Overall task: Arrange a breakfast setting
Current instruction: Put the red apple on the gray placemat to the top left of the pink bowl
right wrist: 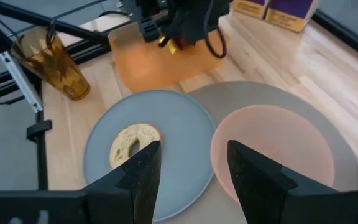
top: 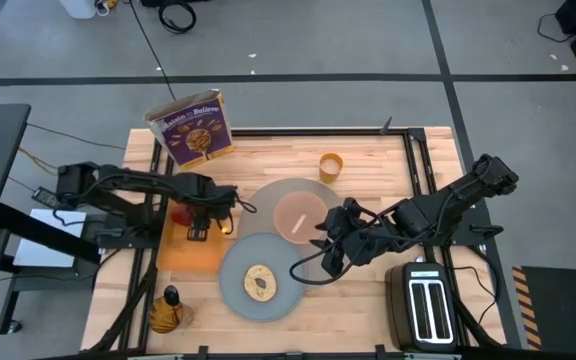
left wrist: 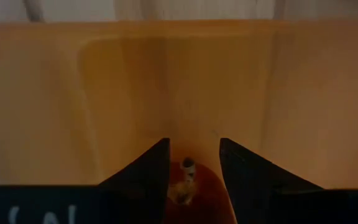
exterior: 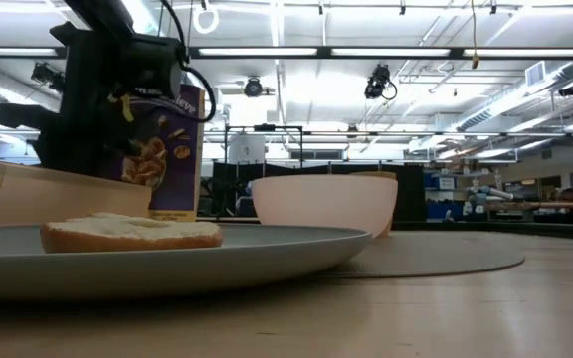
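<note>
High view showed the bagel half [top: 259,283] lying on the grey plate [top: 234,262], which overlapped the round mat [top: 313,190] at its 7 o'clock edge. The pink bowl [top: 299,216] sat on the mat, the orange cup [top: 330,165] at 12 o'clock beyond. The left gripper [top: 199,222] stood over the orange cloth [top: 190,250], fingers part open beside the red apple [left wrist: 185,190]. The right gripper [top: 330,247], part open and empty, hovered at the plate's 3 o'clock
</note>
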Controlling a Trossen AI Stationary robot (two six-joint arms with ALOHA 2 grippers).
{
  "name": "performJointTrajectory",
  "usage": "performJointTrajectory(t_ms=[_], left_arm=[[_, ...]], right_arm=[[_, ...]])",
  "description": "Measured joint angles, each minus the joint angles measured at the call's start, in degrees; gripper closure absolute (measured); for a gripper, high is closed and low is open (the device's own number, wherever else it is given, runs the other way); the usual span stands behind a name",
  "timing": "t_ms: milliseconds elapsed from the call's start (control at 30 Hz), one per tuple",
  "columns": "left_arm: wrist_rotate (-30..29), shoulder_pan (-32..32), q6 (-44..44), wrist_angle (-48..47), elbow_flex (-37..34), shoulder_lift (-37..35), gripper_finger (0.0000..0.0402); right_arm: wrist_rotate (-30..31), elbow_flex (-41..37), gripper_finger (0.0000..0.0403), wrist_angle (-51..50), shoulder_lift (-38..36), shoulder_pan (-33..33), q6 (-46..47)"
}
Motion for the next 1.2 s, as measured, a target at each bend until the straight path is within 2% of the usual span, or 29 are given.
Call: performJointTrajectory(t_ms=[267, 533, 700, 900, 1067, 1200], left_arm=[[-0.6, 0.0, 4.0, 0.0, -2.7, 3.1, 0.0254], [-0.6, -0.1, 4.0, 0.1, -2.6, 2.9, 0.0282], [-0.6, -0.2, 3.7, -0.6, -2.6, 2.9, 0.0317], [-0.6, -0.2, 3.4, -0.9, -2.5, 2.9, 0.0384], [-0.6, -0.2, 2.7, -7.3, 1.2, 2.9, 0.0379], [-1.0, -0.2, 2.5, -14.2, 7.5, 1.9, 0.0381]], right_arm=[[2.2, 0.0, 0.0211, 0.1, 0.0, 0.0, 0.5], [3.8, 0.0, 0.0211, 0.1, 0.0, 0.0, 0.6], [3.8, 0.0, 0.0211, 0.1, 0.0, 0.0, 0.5], [3.8, 0.0, 0.0211, 0.1, 0.0, 0.0, 0.5], [3.8, 0.0, 0.0211, 0.0, 0.0, 0.0, 0.0], [3.7, 0.0, 0.0211, 0.0, 0.0, 0.0, 0.0]])
